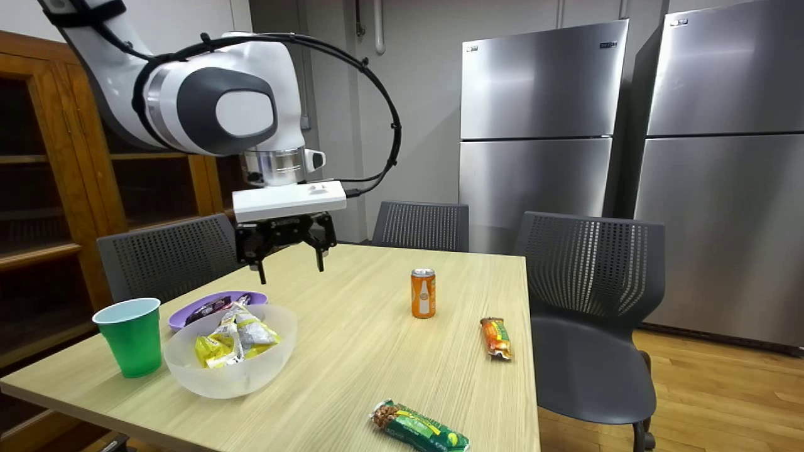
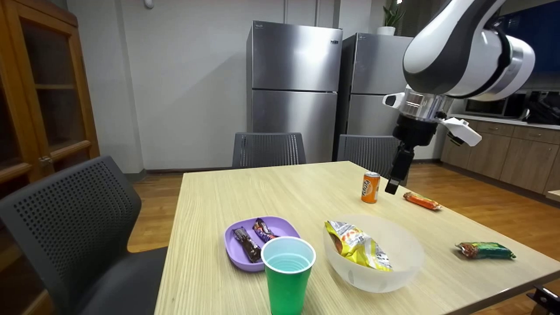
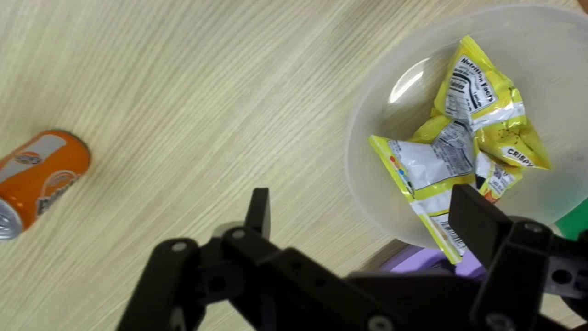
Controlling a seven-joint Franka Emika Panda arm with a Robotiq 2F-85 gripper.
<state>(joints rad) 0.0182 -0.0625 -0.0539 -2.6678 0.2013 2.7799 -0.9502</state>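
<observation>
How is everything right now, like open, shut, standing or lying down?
Gripper: open, holding nothing
Orange can: standing upright; opened or not, unclear
Green cup: standing upright
Bowl: upright, uncovered
Yellow bags: inside the bowl
Purple plate: holding wrapped snacks
Green-wrapped bar: lying down
Orange-wrapped bar: lying down
Refrigerator doors: shut

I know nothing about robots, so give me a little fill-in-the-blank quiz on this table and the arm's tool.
1. The yellow packets lie in the ____.
2. The cup is coloured ____ outside.
3. The can stands ____, not tipped over.
4. The tool is holding ____.

Missing words: bowl; green; upright; nothing.
</observation>
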